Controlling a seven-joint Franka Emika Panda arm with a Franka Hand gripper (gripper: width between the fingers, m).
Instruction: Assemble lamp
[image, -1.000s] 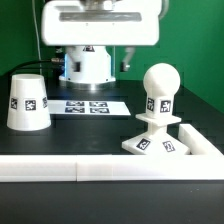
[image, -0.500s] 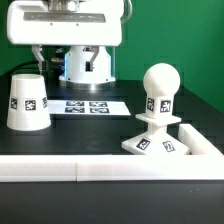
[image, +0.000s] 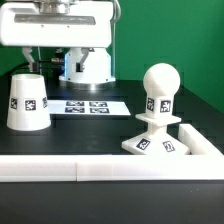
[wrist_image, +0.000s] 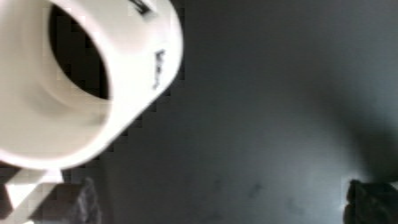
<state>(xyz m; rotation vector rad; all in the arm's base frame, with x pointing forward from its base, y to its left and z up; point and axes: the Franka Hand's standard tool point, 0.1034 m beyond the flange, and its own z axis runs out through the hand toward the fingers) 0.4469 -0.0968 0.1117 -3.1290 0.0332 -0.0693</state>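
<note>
The white tapered shade (image: 28, 100) stands on the table at the exterior view's left, wide end down. In the wrist view the shade (wrist_image: 107, 90) shows from above, with its dark opening beside one fingertip. The round bulb (image: 160, 90) stands upright on the flat square base (image: 170, 142) at the exterior view's right. My gripper (image: 52, 56) hangs above the table, higher than the shade and a little to its right in the exterior view. In the wrist view the gripper (wrist_image: 210, 200) is open and empty, its fingertips (wrist_image: 43, 200) far apart.
The marker board (image: 90, 105) lies flat between the shade and the bulb. The arm's white pedestal (image: 88, 66) stands behind it. A long white border bar (image: 100, 170) runs along the front, and another (image: 205, 140) angles past the base on the right.
My gripper has moved steadily toward the exterior view's left, from above the marker board to near the shade. The lamp parts have not moved.
</note>
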